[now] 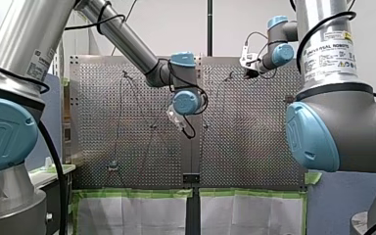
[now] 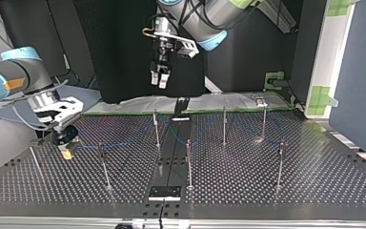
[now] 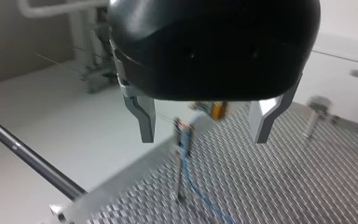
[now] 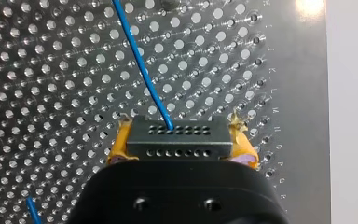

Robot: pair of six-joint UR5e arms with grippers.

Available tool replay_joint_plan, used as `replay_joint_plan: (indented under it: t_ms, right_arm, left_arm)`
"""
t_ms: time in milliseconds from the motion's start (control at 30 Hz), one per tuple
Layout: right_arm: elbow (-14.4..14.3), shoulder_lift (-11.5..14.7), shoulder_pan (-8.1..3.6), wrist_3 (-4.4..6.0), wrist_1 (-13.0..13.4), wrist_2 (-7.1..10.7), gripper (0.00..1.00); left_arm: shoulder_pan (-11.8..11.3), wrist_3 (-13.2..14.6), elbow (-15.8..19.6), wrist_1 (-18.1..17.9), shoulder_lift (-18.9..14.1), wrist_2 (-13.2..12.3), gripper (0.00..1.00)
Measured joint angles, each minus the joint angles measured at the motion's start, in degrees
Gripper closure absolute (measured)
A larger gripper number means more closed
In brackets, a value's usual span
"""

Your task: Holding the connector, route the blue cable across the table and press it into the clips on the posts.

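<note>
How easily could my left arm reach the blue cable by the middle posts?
Probably yes: my left pincer hangs open above the middle posts, nothing between it and the blue cable, and my right pincer holds the connector well aside.

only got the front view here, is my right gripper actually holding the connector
Observer: Yes, the right wrist view shows the right gripper shut on the black connector, with the blue cable leaving it.
Operator: left one carrying anything
Observer: No, the left gripper is open and empty in its wrist view.
Operator: cable clipped anywhere
Observer: The left wrist view shows it reaching a post at its top; seated or not, I cannot tell.
</note>
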State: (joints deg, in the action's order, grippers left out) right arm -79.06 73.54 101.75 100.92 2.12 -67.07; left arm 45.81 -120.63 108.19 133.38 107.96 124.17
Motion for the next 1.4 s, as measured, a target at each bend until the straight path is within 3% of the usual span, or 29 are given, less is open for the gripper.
replay_joint_plan:
  t_ms: [267, 467, 1133, 1400]
  right_arm:
    - [0.0, -0.1, -0.11, 0.00, 0.0, -0.06, 1.00]
    - [0.0, -0.1, -0.20, 0.00, 0.0, -0.14, 1.00]
    - [0.0, -0.2, -0.31, 0.00, -0.1, -0.21, 1.00]
    - [0.0, -0.2, -0.14, 0.00, -0.1, -1.12, 1.00]
  left_arm:
    - [-4.1, 4.4, 4.3, -4.4, 2.0, 0.8, 0.02]
    - [-4.6, 6.9, 7.3, -7.3, 2.0, 0.8, 0.02]
    - [-4.6, 7.7, 17.1, -17.2, 2.0, 1.0, 0.02]
    - [-4.7, 7.8, 20.9, -21.0, 2.0, 1.0, 0.02]
